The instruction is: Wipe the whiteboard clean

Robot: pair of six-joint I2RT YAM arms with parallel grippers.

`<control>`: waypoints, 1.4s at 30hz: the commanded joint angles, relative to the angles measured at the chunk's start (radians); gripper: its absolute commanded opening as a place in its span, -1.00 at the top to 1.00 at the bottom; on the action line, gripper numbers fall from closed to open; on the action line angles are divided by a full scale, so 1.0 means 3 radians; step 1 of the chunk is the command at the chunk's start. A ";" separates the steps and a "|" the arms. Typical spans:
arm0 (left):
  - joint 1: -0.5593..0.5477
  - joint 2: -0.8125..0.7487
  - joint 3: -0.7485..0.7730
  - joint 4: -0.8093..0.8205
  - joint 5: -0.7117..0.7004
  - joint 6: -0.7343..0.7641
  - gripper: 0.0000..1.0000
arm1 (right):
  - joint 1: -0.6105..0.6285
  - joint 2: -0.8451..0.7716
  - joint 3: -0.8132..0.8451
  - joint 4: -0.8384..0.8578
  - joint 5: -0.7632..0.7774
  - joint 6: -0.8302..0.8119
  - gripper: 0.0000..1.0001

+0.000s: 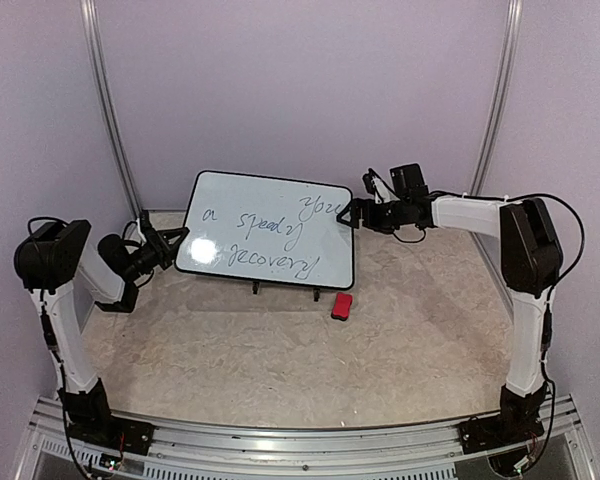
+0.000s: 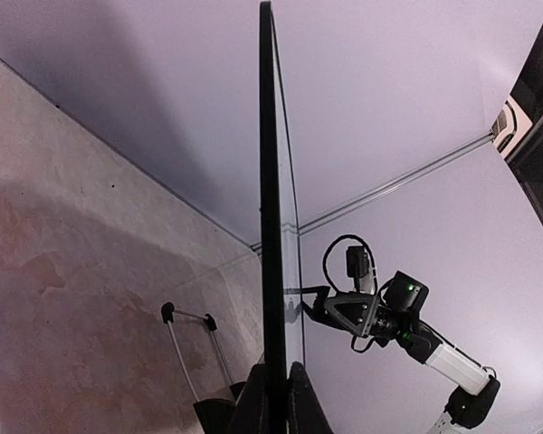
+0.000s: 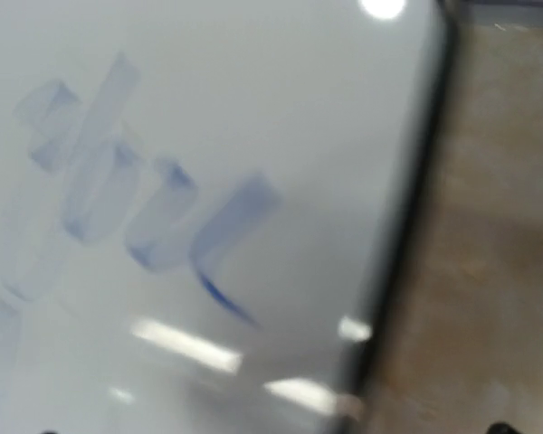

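The whiteboard (image 1: 265,215) stands tilted on small black feet mid-table, with dark handwriting across it. My left gripper (image 1: 178,240) is shut on the board's left edge. In the left wrist view the board (image 2: 270,181) shows edge-on, and the two fingers of the left gripper (image 2: 279,375) pinch its rim. My right gripper (image 1: 352,213) is open at the board's upper right edge, by the word "you". The right wrist view is blurred: it shows the white surface (image 3: 281,108) with smeared blue strokes and the black rim. The right gripper's fingers hardly show there.
A small red eraser block (image 1: 342,306) lies on the table just in front of the board's lower right corner. The table top (image 1: 280,360) is speckled beige. Purple walls close in at the back and on both sides.
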State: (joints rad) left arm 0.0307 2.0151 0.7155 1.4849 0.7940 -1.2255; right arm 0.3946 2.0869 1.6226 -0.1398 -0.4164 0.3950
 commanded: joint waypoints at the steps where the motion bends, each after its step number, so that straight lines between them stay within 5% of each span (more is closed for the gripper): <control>1: -0.0041 0.0127 -0.0045 0.0628 0.0121 0.0059 1.00 | 0.0057 0.0005 -0.0057 0.0567 -0.0626 0.0155 -0.99; 24: -0.0452 -0.0047 -0.0129 0.0467 0.0131 0.0842 1.00 | 0.0125 -0.0252 -0.0188 0.1245 -0.1488 0.0540 -0.99; 32: -0.0329 0.0027 -0.0226 0.1206 0.0121 0.0363 1.00 | 0.0107 -0.0536 -0.0326 0.1180 -0.1431 0.0458 -0.99; 42: -0.0328 -0.0149 -0.0212 0.1222 0.0094 0.0357 1.00 | -0.0129 -0.1004 -0.1115 0.0901 -0.0782 0.0301 -0.99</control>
State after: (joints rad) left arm -0.0708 2.0331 0.6453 1.5406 0.8150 -1.1416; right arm 0.3878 1.8194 1.3952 0.1646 -0.7429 0.5129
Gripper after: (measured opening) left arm 0.030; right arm 0.994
